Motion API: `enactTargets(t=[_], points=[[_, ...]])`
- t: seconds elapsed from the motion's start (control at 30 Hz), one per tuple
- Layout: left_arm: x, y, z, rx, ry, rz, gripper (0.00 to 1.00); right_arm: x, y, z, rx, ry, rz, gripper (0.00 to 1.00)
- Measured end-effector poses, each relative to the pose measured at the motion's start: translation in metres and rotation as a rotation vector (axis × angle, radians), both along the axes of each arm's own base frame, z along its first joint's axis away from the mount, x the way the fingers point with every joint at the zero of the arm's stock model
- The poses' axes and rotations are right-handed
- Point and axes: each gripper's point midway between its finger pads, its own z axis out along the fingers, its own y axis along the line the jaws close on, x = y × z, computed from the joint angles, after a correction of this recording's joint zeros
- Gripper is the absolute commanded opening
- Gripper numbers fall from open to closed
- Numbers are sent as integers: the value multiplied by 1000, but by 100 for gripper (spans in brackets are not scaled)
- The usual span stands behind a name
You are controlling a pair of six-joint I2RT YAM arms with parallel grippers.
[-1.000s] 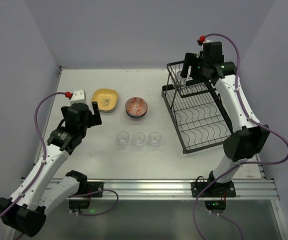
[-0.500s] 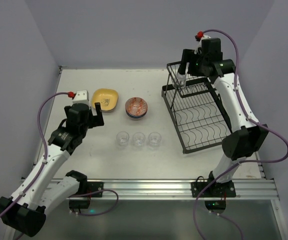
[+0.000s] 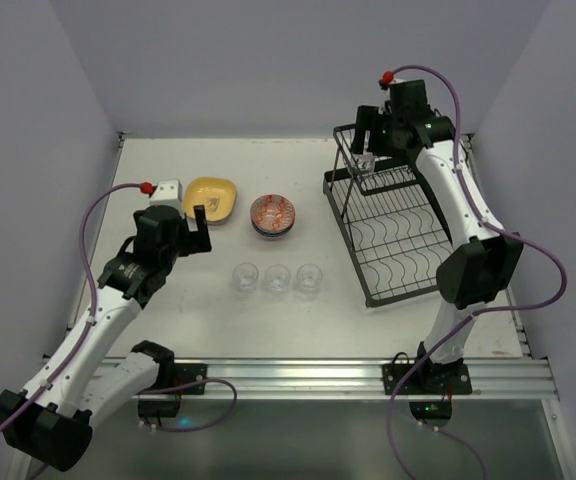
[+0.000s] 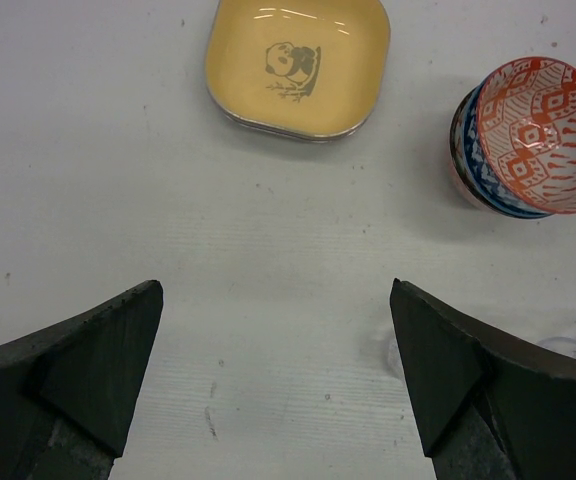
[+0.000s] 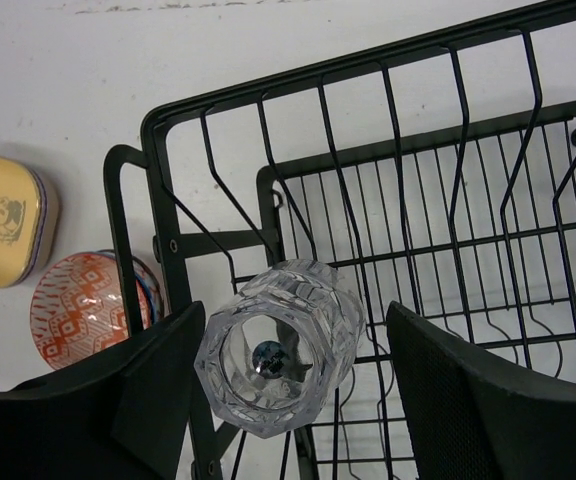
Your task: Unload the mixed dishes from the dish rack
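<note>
The clear glass, tilted between the part-spread fingers of the right gripper with the dish rack beyond their tips, is likely light, rigid, slippery and breakable: hold its faceted wall mid-height, gently; the left gripper has its fingers fully spread.

I can't read any text, label, brand or number in any of the views. The only printed mark I find is a small panda drawing in the centre of the yellow plate, and it has no letters with it. The same drawing shows on that plate in the right wrist view, too small to make out more.
</note>
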Motion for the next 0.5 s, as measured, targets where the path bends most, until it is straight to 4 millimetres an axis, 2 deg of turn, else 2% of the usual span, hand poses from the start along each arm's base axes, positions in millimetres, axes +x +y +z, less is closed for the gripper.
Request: enactTargets(t=[0.2,0.3,0.37,0.4,0.47,0.5], points=[[0,-2,0,-5,2,-10,100,-4,-9,-19,-41,40,-40,70],[0,-3,0,-6,3,-14,100,-6,-15,-28,-64,63,-63,62],[0,-3,0,-7,2,-16,100,-7,-18,-28,-76,61,-77,51],[0,-3,0,-8,1,-16,100,-7,-19,-27,-80,59,-83,37],[0,-3,0,-7,1,-17,100,-8,-22,-24,-91,51,-98,31],[0,-3,0,-7,2,-17,100,-9,-23,-22,-93,47,-102,24]])
